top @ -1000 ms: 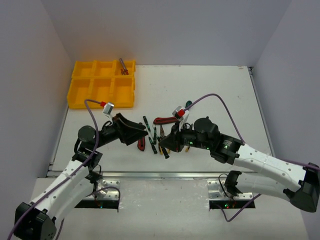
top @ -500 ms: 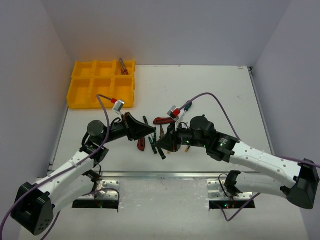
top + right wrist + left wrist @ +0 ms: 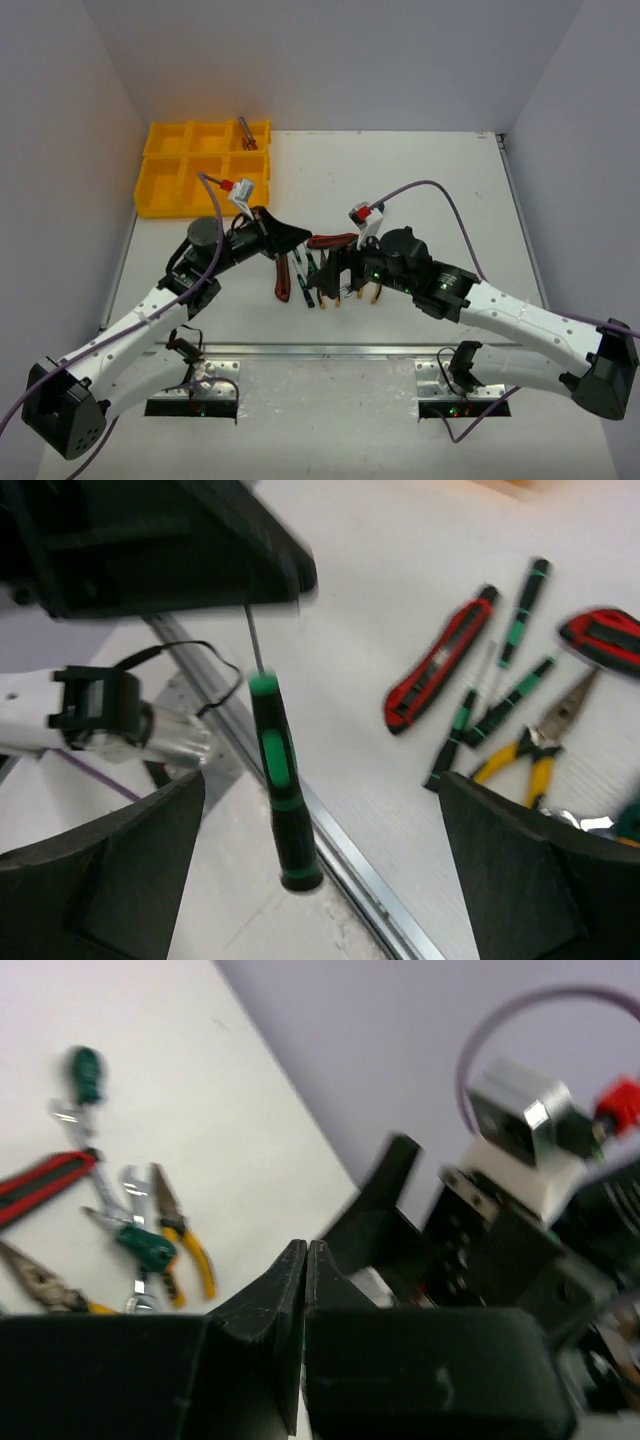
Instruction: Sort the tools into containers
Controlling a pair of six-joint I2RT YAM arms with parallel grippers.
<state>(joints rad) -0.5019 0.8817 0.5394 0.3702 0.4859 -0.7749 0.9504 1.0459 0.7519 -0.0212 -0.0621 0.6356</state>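
A green-and-black screwdriver (image 3: 276,770) hangs handle down by its thin metal shaft, which is pinched in my left gripper (image 3: 262,575), shut on it. My right gripper (image 3: 320,810) is open, its fingers (image 3: 120,880) wide on either side of the handle without touching it. In the top view the left gripper (image 3: 300,238) and the right gripper (image 3: 335,282) meet above the pile of tools (image 3: 320,270). The left wrist view shows the left gripper (image 3: 305,1260) with its jaws pressed together. The yellow tray of containers (image 3: 205,170) stands at the back left.
On the table lie two red-black utility knives (image 3: 440,665), yellow pliers (image 3: 525,755) and more green-black screwdrivers (image 3: 510,700). One metal tool (image 3: 246,133) rests in the tray's back right compartment. A metal rail (image 3: 320,348) runs along the near table edge.
My left gripper moved in from the left and shut on the screwdriver's shaft. My right gripper, which held the screwdriver, has opened and let go of the handle.
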